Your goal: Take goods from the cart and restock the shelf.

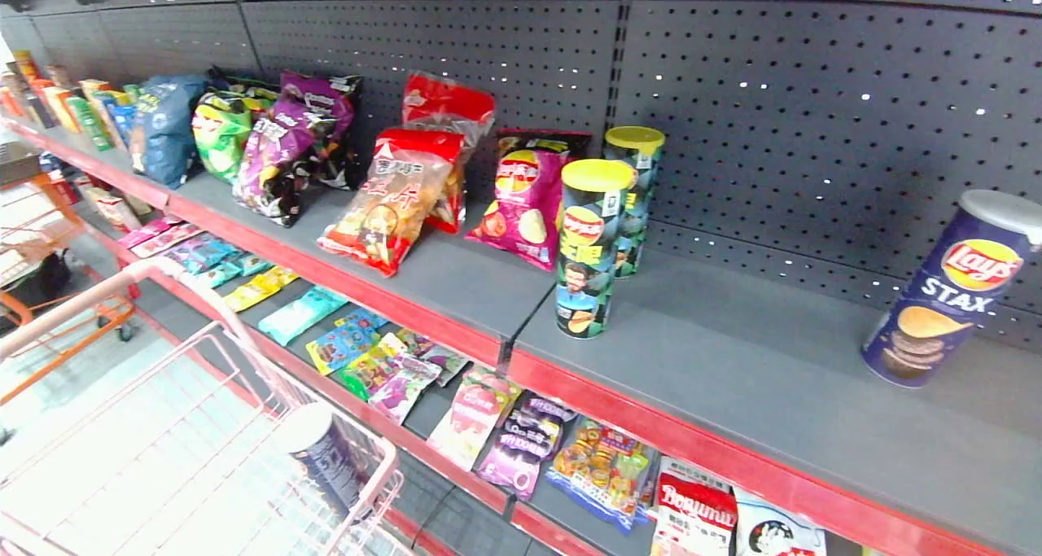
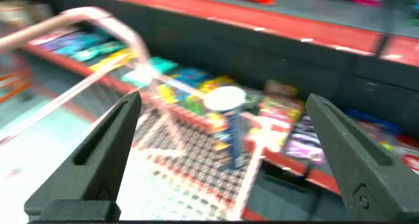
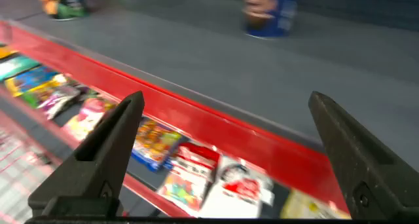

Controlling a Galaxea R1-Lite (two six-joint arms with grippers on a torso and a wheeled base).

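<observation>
Looking down from the head camera, we've got the pink wire cart low on our left. One blue chip can with a white lid stands on end in the cart's corner closest to the shelving.

Our left gripper hangs over the cart with its jaws spread wide and nothing between them. From the left wrist camera that can sits farther off, framed between the two fingers and not touching either. The picture there is pretty blurry, so we can't say much more about the cart's inside.

Our right gripper is out in front of the red front lip of the upper shelf. Its jaws are wide apart too, holding nothing.

On that shelf:
- A second blue can stands near the back panel on the right, well apart from everything else.
- Two yellow-lidded cans stand near the middle, one right behind the other.
- To their left a row of snack bags leans back toward the pegboard, in pink, red, purple, green and blue.

Below, the lower shelf is lined with flat packets lying side by side.

Off at the far left edge there's an orange cart on the floor.
</observation>
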